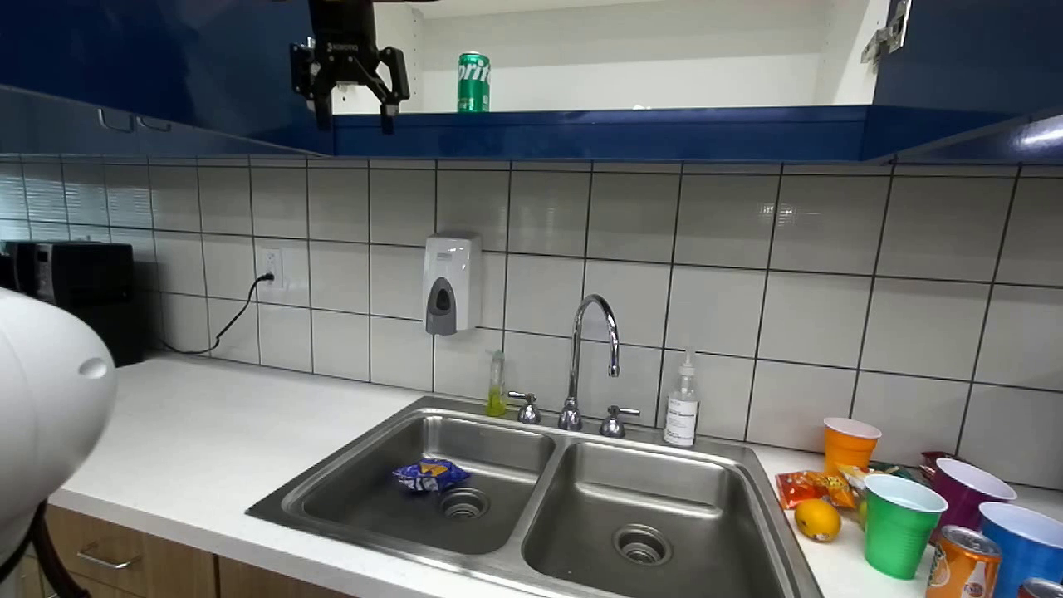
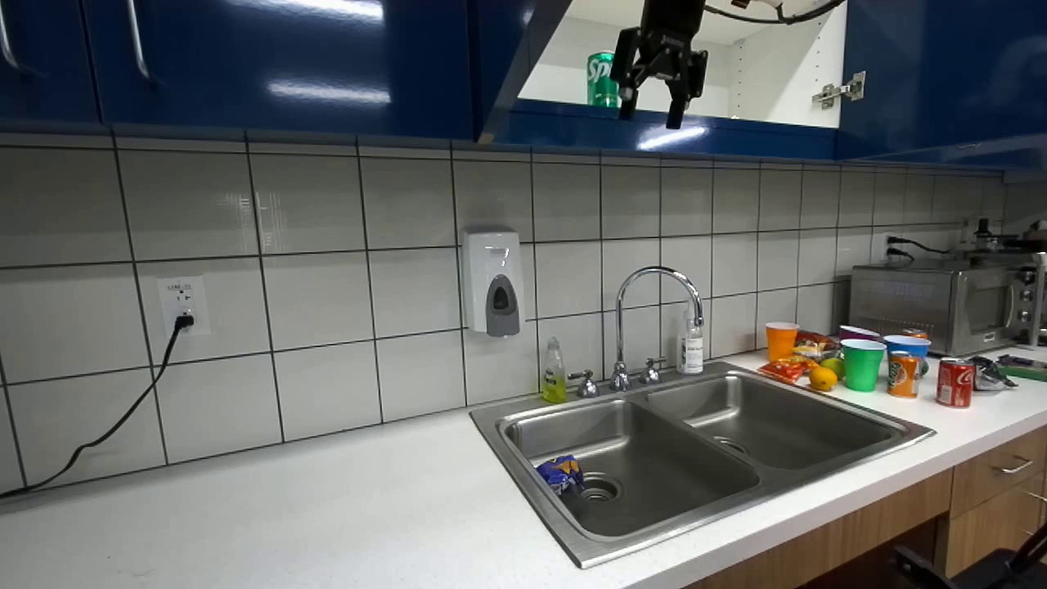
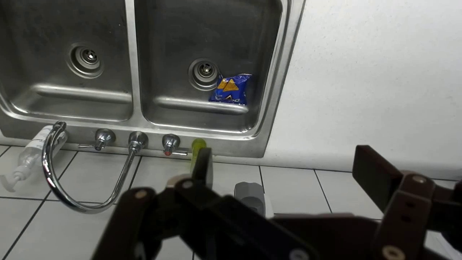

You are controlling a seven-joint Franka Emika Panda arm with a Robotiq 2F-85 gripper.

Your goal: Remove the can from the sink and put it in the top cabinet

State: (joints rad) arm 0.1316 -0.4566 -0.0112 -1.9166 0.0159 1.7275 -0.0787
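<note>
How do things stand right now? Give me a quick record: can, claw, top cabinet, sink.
can: green, upright inside the top cabinet
claw: open, nothing held, apart from the can
top cabinet: open, white inside
sink: blue snack bag by a drain; no can visible
status: placement looks complete

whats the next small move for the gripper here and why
Probably back the open gripper away from the top cabinet: the green can already stands upright inside, and an exterior view shows a gap between it and the gripper, so the placing looks done.
</note>
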